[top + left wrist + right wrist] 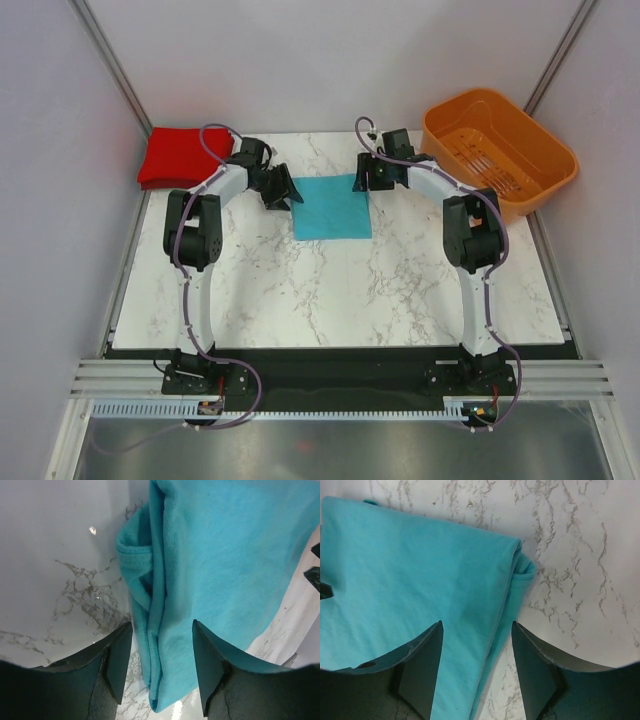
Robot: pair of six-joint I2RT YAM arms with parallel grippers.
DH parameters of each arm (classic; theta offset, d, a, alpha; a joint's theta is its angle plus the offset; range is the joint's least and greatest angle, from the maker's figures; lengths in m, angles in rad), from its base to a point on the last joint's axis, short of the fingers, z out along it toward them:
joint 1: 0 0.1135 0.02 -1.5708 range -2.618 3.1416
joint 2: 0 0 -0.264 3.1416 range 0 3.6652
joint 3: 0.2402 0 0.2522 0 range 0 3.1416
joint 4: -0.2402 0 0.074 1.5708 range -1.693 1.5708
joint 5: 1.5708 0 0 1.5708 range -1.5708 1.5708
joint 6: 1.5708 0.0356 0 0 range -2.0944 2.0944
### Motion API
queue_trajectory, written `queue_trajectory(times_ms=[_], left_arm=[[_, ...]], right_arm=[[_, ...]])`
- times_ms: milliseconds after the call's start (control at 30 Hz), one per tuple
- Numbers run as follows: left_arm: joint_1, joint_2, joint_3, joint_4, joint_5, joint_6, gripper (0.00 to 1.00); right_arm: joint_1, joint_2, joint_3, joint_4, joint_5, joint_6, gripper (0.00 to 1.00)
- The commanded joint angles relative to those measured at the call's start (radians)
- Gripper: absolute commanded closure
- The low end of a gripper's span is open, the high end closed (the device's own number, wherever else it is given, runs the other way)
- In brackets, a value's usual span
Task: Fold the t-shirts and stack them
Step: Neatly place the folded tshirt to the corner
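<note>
The folded teal t-shirt (332,207) lies flat on the tabletop (330,290) between both arms. The left fingers (117,662) stand wide apart over its left folded edge. The right fingers (422,667), equally wide, stand over its right edge. Neither pair grips anything.

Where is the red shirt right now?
In the overhead view the red t-shirt lies folded at the far left corner of the table, well apart from the teal t-shirt in the middle.
</note>
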Motion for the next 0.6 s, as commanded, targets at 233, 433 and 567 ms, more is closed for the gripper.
queue_trajectory(times_ms=[233,433,567], left_arm=[[0.022,0.048,0.080,0.019,-0.011,0.062,0.40],[0.041,0.075,0.097,0.017,0.006,0.066,0.41],[0.044,0.092,0.102,0.019,0.012,0.081,0.41]], right_arm=[[-0.002,0.159,0.157,0.011,0.002,-0.059,0.35],[-0.019,0.202,0.140,0.040,-0.082,-0.033,0.45],[-0.040,0.173,0.031,0.153,-0.112,0.013,0.55]])
